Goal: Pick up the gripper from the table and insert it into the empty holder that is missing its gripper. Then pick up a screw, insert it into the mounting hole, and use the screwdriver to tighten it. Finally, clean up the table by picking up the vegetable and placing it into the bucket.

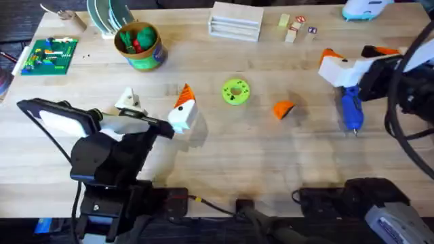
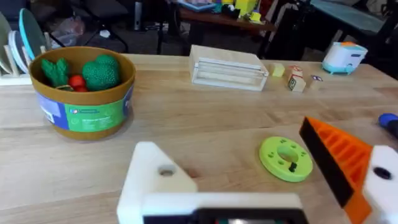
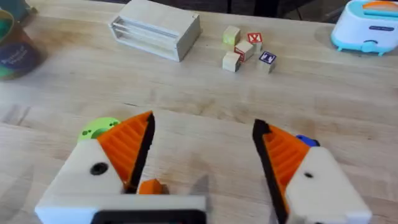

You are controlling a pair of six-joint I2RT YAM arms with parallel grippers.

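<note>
The loose orange gripper (image 1: 283,109) lies on the table right of the middle, and peeks out low behind my right fingers (image 3: 149,186). My left gripper (image 1: 156,102) stands open; one side is the bare white empty holder (image 2: 155,177), the other carries an orange pad (image 2: 339,158). My right gripper (image 1: 356,55) hovers open at the far right, both orange pads (image 3: 127,146) on. The blue screwdriver (image 1: 351,108) lies just below it. The bucket (image 1: 139,44) at the back left holds green and red toy vegetables (image 2: 99,71). I cannot make out a screw.
A flat yellow-green disc (image 1: 235,91) lies between the two grippers. A wooden box (image 1: 235,26), small blocks (image 1: 293,28) and a toy toaster (image 1: 366,8) line the back edge. A dish rack (image 1: 108,17) and a green board (image 1: 49,54) sit at the back left.
</note>
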